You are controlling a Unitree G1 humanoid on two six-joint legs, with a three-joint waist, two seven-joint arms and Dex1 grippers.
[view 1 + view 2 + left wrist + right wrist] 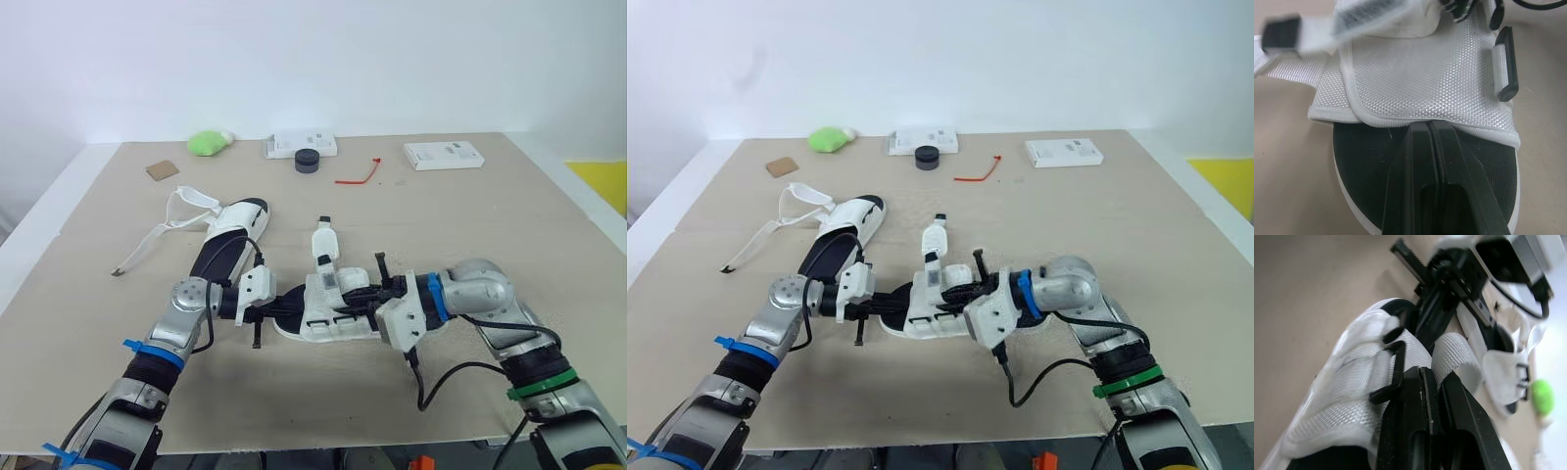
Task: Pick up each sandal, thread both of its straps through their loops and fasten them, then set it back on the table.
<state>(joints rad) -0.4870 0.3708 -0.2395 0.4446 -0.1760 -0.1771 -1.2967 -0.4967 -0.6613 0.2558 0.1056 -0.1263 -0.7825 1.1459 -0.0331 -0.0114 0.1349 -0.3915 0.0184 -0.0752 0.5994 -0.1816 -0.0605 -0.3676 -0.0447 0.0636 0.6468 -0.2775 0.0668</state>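
The near sandal lies on the table, close to the front edge, between the two grippers. The left gripper has its fingers pressed fully together, with the tips touching the edge of the white mesh upper above the black insole. The right gripper is almost closed and seems to pinch a white strap. The other sandal lies further back to the left, with its straps loose.

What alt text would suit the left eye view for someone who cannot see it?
The robot's left hand and right hand meet on a white sandal with a black sole, near the front of a tan table. A second sandal lies behind it to the left, its straps loose.
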